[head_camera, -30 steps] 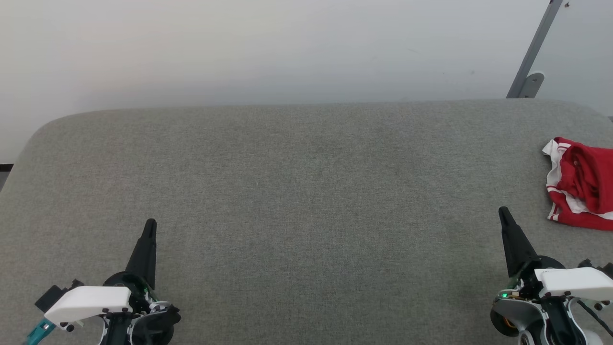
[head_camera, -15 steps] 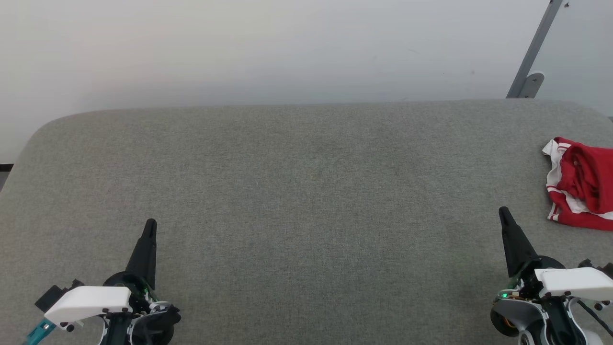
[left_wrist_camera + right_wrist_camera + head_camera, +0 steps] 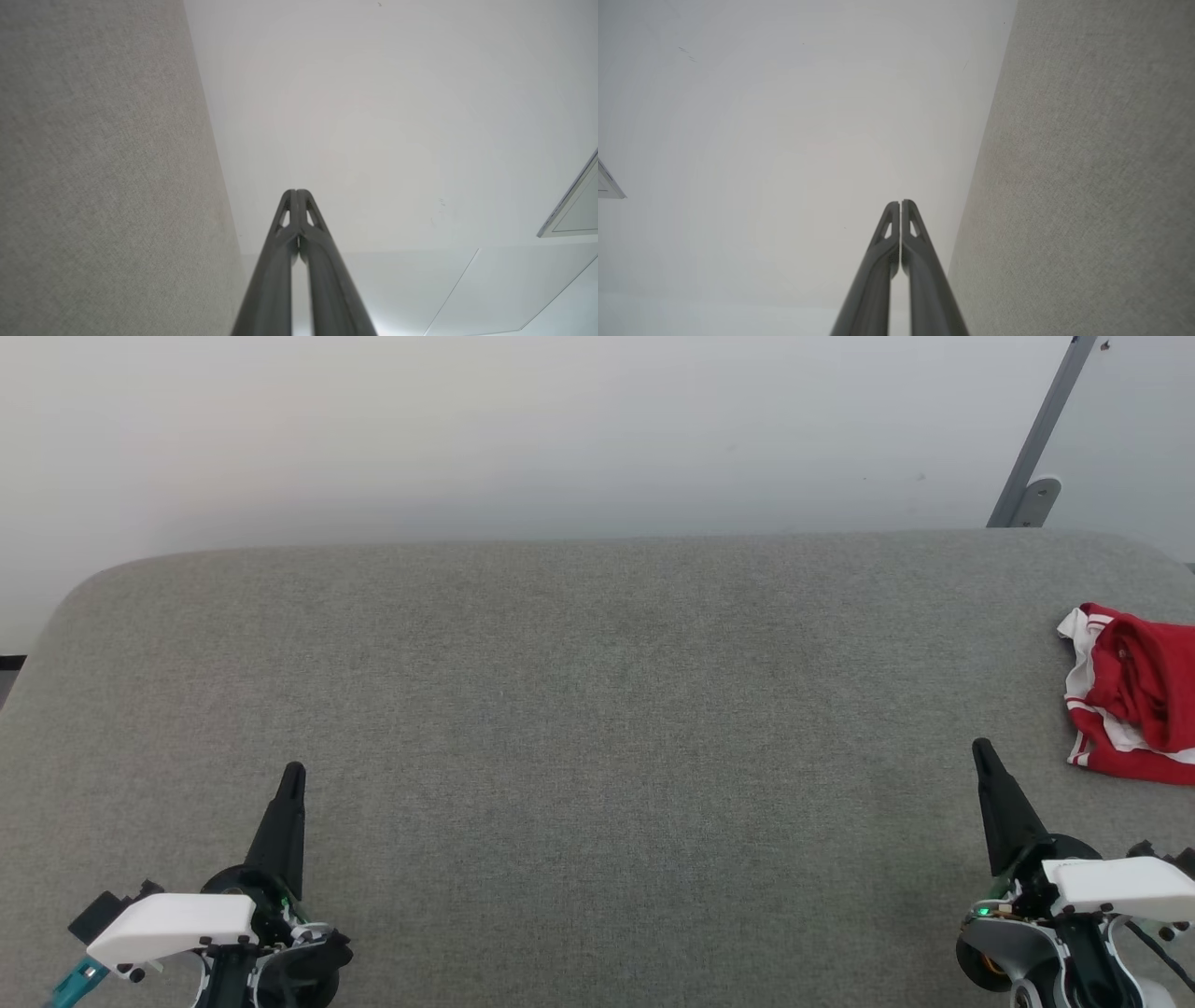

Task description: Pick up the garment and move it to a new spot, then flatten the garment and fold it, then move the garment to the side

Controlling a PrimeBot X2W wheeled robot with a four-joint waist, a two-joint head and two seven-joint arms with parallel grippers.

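The garment [image 3: 1134,695], red with white sleeve fabric and red-white stripe trim, lies crumpled at the right edge of the grey padded table [image 3: 597,709], partly cut off by the head view's border. My right gripper [image 3: 980,749] is shut and empty at the lower right, a short way left of and nearer than the garment. At the lower left my left gripper [image 3: 294,771] is shut and empty too. Both wrist views show the fingers pressed together, left gripper [image 3: 296,191] and right gripper [image 3: 900,202], pointing toward the pale wall.
A pale wall [image 3: 560,429] rises behind the table's rounded far edge. A grey metal bar with a bracket [image 3: 1036,476] leans at the upper right. The grey table surface also runs along one side of each wrist view [image 3: 93,163] [image 3: 1087,163].
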